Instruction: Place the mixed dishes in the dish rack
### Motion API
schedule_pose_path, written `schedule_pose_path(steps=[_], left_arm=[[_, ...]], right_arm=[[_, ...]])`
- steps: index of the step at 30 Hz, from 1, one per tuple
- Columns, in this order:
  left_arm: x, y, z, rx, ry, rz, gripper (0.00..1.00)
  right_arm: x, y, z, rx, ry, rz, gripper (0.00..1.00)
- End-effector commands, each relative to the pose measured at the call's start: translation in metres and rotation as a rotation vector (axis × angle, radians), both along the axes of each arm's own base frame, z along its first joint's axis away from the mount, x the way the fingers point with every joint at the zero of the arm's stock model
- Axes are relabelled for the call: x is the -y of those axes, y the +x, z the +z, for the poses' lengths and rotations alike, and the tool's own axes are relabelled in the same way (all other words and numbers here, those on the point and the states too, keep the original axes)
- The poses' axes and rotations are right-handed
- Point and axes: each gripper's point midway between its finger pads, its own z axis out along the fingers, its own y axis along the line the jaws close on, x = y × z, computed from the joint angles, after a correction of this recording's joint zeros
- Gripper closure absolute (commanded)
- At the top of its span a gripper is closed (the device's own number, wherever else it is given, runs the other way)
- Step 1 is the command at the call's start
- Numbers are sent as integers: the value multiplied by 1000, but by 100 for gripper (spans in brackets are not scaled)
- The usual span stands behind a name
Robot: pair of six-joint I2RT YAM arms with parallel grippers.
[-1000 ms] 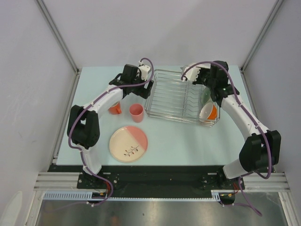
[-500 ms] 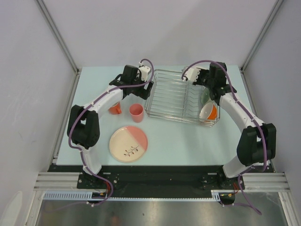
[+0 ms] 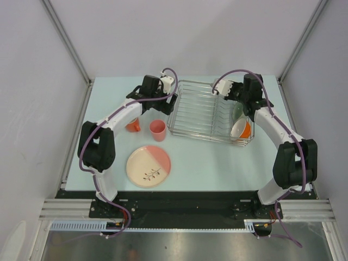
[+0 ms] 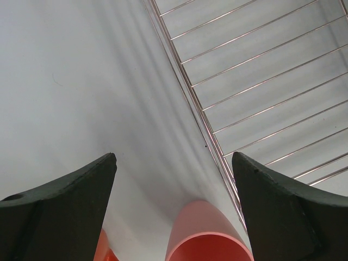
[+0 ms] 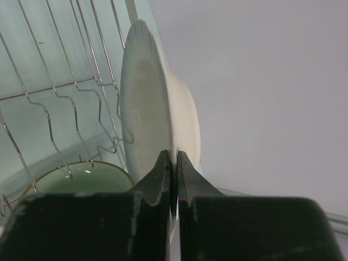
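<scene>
My right gripper (image 5: 174,157) is shut on the rim of the white plate (image 5: 144,114), which it holds on edge over the right end of the silver dish rack (image 3: 196,115). The green bowl (image 5: 81,179) lies in the rack just below it, next to an orange bowl with a white inside (image 3: 241,129). My left gripper (image 4: 174,163) is open and empty above the small pink cup (image 4: 209,234), beside the rack's left edge (image 4: 185,81). The orange mug (image 3: 133,125) stands left of the cup (image 3: 157,130). The cream-and-pink plate (image 3: 148,166) lies flat near the front.
The rack's upright tines (image 5: 54,109) stand close to the left of the held plate. Grey walls and metal frame posts (image 3: 68,43) enclose the table on three sides.
My right arm has moved slightly down with the white plate still in its grip. The left arm and the dishes on the table have not moved.
</scene>
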Motion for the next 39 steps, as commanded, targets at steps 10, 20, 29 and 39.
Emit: schedule_pose_path(steps=[10, 20, 29, 39], left_arm=[[1, 2, 12, 50, -5, -7, 7], [1, 2, 11, 51, -4, -5, 7], [-1, 1, 11, 55, 4, -6, 7], [-2, 1, 14, 62, 3, -3, 7]], right_arm=[[-16, 20, 17, 110, 64, 43, 100], [-27, 25, -2, 102, 55, 25, 97], [-37, 23, -11, 153, 92, -23, 85], [-34, 17, -5, 165, 112, -29, 56]])
